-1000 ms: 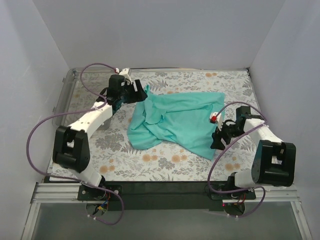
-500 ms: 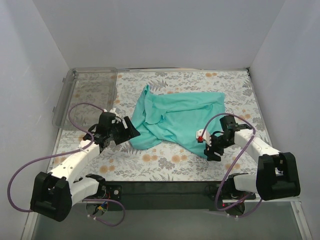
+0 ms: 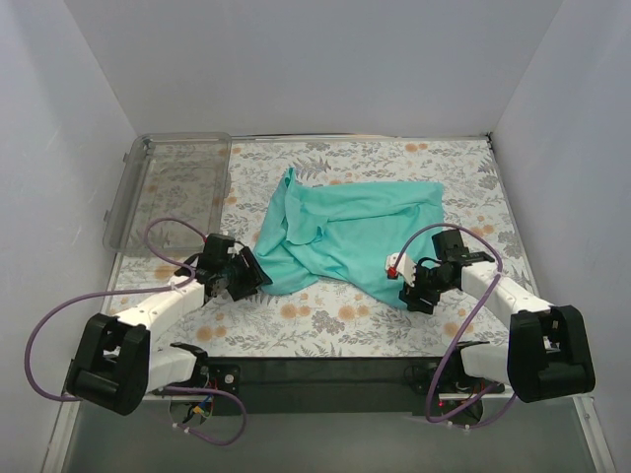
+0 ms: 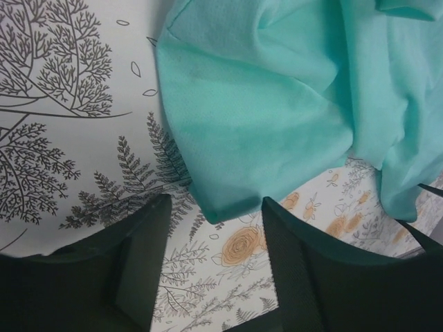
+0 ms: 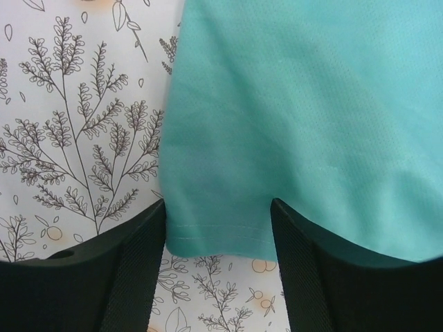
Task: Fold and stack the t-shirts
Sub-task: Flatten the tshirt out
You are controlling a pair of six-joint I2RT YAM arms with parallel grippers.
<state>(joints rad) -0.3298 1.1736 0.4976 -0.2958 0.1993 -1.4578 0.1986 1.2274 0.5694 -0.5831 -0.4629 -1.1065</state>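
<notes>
One teal-green t-shirt (image 3: 345, 236) lies crumpled on the flowered table cloth, mid table. My left gripper (image 3: 248, 277) is open at its near-left corner; in the left wrist view the folded corner (image 4: 221, 200) lies just beyond the gap between the fingers (image 4: 142, 256), not clamped. My right gripper (image 3: 412, 296) is open at the near-right corner; in the right wrist view the stitched hem (image 5: 221, 232) lies between the two open fingers (image 5: 138, 270), low over the cloth.
A clear plastic bin (image 3: 173, 187) stands at the far left of the table. White walls close in the back and both sides. The flowered cloth (image 3: 325, 325) shows bare along the near edge between the arms.
My left arm swung from above the shirt's far-left corner down to the shirt's near-left corner. My right gripper moved left and nearer, onto the near-right hem. The shirt has not moved.
</notes>
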